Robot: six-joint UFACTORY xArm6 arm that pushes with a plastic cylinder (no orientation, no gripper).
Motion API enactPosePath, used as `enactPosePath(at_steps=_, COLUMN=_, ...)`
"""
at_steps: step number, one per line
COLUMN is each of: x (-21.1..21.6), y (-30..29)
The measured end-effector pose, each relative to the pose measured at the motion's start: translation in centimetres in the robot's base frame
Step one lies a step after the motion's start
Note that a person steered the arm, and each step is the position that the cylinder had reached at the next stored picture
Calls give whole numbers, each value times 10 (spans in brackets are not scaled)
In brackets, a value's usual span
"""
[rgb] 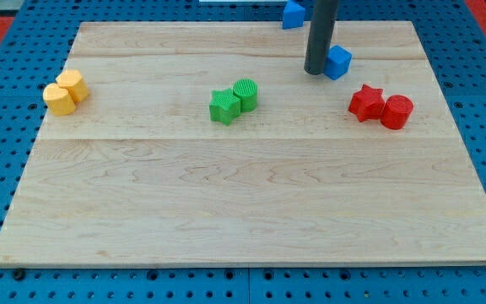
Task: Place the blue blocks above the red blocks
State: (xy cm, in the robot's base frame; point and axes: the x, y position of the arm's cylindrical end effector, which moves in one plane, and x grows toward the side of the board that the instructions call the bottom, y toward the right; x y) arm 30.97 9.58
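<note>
**1 blue block near place, 1 still at the board's top edge**

A blue cube (338, 62) sits upper right, above-left of the red star (365, 102) and red cylinder (396, 111). My tip (314, 71) touches its left side; there is no claw. Another blue block (293, 13) lies at the top edge, still to bring over.

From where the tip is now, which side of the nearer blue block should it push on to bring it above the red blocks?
Push on the left face of the blue block, moving to the view's right. My tip already sits against that side, and the red star and red cylinder lie lower right, so a rightward push should place it above them.
</note>
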Motion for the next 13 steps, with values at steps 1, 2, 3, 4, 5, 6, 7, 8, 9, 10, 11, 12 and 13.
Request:
enactPosePath(at_steps=1, x=-19, y=49)
enactPosePath(at_steps=2, x=-13, y=66)
enactPosePath(at_steps=3, x=13, y=82)
enactPosePath(at_steps=4, x=-12, y=87)
enactPosePath(at_steps=5, x=-51, y=74)
enactPosePath(at_steps=6, x=-20, y=-3)
enactPosePath(at_steps=7, x=-19, y=-64)
enactPosePath(at_steps=8, x=-19, y=-66)
enactPosePath(at_steps=9, x=-19, y=-66)
enactPosePath(at_steps=10, x=-19, y=-64)
enactPosePath(at_steps=11, x=-18, y=-78)
enactPosePath(at_steps=12, x=-18, y=-26)
enactPosePath(at_steps=13, x=-34, y=-35)
